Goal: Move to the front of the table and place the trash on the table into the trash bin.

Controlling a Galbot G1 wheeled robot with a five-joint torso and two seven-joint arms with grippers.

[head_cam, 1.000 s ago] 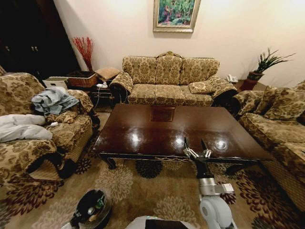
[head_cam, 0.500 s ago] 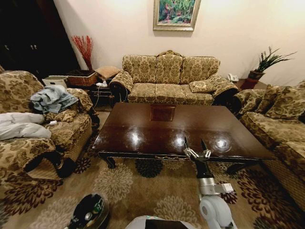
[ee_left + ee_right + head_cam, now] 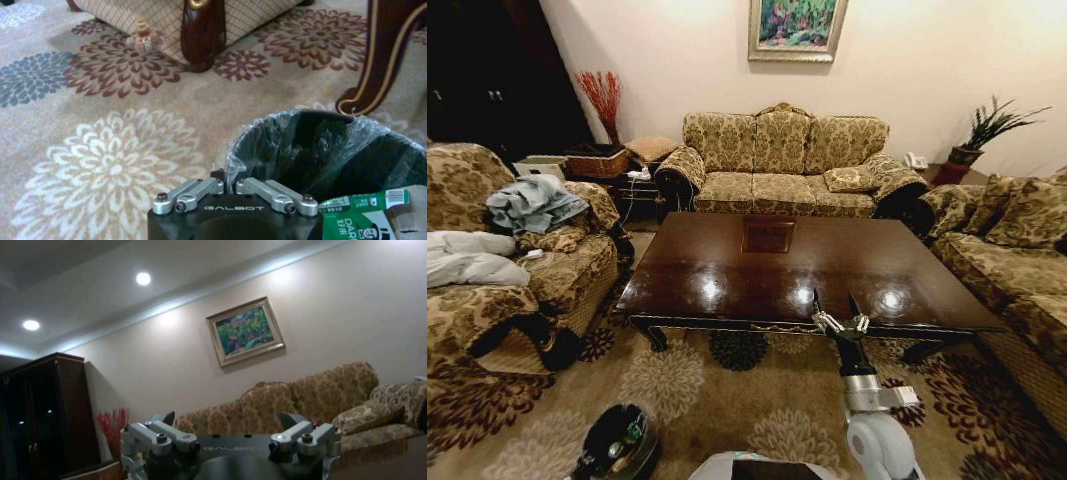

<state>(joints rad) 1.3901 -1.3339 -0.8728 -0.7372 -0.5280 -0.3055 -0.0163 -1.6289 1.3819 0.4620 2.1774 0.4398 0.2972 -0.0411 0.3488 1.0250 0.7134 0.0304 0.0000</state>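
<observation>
The right gripper (image 3: 832,300) stood raised in front of the robot with its two fingers spread apart and nothing between them, the tips pointing up and forward over the near edge of the worktop (image 3: 757,270); in the right wrist view the same gripper (image 3: 227,422) showed its fingers well apart against the far wall. Its arm rose nearly upright from the robot's right shoulder, with the wrist just short of the carved apron. The glossy dark surface beyond those fingers carried only its square centre inlay and reflected ceiling lights. The left gripper (image 3: 230,187) hung low on the robot's left side, directly above the trash bin (image 3: 373,165), its fingers drawn together with their tips nearly meeting at the liner-wrapped rim, closed on something thin. Below and beside it the black bin gaped open, its translucent plastic liner (image 3: 363,132) crinkled over the edge, and a green printed package (image 3: 360,215) lay at the near rim. In the head view the bin (image 3: 617,440) sat on the floral carpet (image 3: 727,400), well apart from the right gripper, with several small items inside, one of them green.
</observation>
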